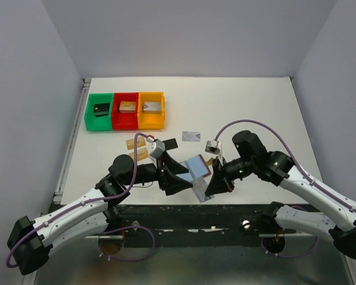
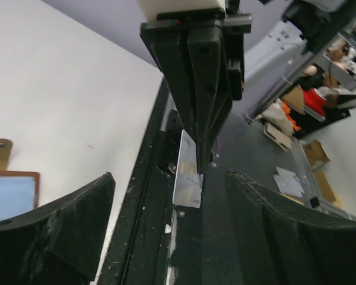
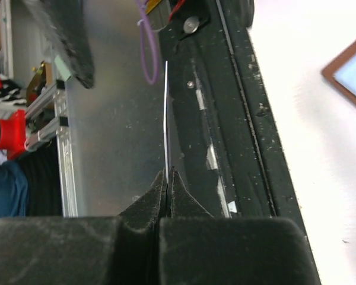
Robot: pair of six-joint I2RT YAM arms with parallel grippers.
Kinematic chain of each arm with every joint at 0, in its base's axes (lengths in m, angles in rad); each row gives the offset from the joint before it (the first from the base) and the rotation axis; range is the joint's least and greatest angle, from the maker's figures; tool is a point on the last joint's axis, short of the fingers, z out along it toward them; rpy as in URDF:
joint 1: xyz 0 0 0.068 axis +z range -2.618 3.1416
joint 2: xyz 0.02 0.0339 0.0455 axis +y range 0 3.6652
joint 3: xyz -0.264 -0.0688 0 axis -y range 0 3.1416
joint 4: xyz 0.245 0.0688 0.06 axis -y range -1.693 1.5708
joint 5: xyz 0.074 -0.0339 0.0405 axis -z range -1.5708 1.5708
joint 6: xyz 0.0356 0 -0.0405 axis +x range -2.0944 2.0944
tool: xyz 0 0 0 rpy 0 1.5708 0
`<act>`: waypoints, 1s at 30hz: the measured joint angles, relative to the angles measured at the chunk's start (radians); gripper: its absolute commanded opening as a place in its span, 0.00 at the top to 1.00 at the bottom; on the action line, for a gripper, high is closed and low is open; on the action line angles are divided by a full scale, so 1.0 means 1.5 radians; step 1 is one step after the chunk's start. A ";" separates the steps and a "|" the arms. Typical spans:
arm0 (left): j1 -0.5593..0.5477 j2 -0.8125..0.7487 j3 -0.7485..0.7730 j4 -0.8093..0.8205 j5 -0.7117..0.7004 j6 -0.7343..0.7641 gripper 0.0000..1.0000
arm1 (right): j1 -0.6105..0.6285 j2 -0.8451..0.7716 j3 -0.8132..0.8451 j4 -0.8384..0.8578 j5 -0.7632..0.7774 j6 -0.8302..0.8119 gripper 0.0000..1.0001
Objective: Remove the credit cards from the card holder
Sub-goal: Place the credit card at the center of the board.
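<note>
The right gripper (image 3: 167, 177) is pinching one whitish credit card (image 2: 187, 176) edge-up over the black rail at the table's (image 1: 255, 107) six o'clock edge, its jaws pressed together on the card's lower edge. The left gripper (image 1: 179, 178) is facing it from nine o'clock, fingers (image 2: 59, 231) spread wide apart and gripping nothing. The brown card holder (image 1: 197, 168) is lying open on the table between the two arms, pale blue pockets up. Two tan-gold cards (image 1: 136, 148) are resting at its ten o'clock and another pale card (image 1: 191, 136) at twelve o'clock, with green (image 1: 99, 111), red (image 1: 126, 111) and orange bins (image 1: 151, 110) sitting farther off toward eleven o'clock.
</note>
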 measured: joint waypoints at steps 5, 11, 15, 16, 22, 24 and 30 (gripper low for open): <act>0.000 0.050 -0.028 0.102 0.112 -0.037 0.32 | 0.033 0.016 0.033 -0.043 -0.023 -0.037 1.00; 0.003 0.078 -0.033 0.171 0.195 -0.073 0.46 | 0.048 0.030 0.035 -0.078 -0.026 -0.061 1.00; 0.003 0.087 -0.033 0.183 0.218 -0.077 0.50 | 0.049 0.034 0.040 -0.083 -0.025 -0.066 1.00; 0.003 0.092 -0.033 0.184 0.223 -0.078 0.50 | 0.049 0.035 0.043 -0.085 -0.025 -0.067 1.00; 0.003 0.126 -0.032 0.189 0.242 -0.084 0.52 | 0.053 0.040 0.064 -0.091 -0.025 -0.071 1.00; 0.003 0.130 -0.032 0.189 0.244 -0.086 0.58 | 0.055 0.040 0.070 -0.094 -0.025 -0.073 1.00; 0.003 0.132 -0.032 0.200 0.252 -0.095 0.73 | 0.057 0.041 0.072 -0.100 -0.025 -0.077 1.00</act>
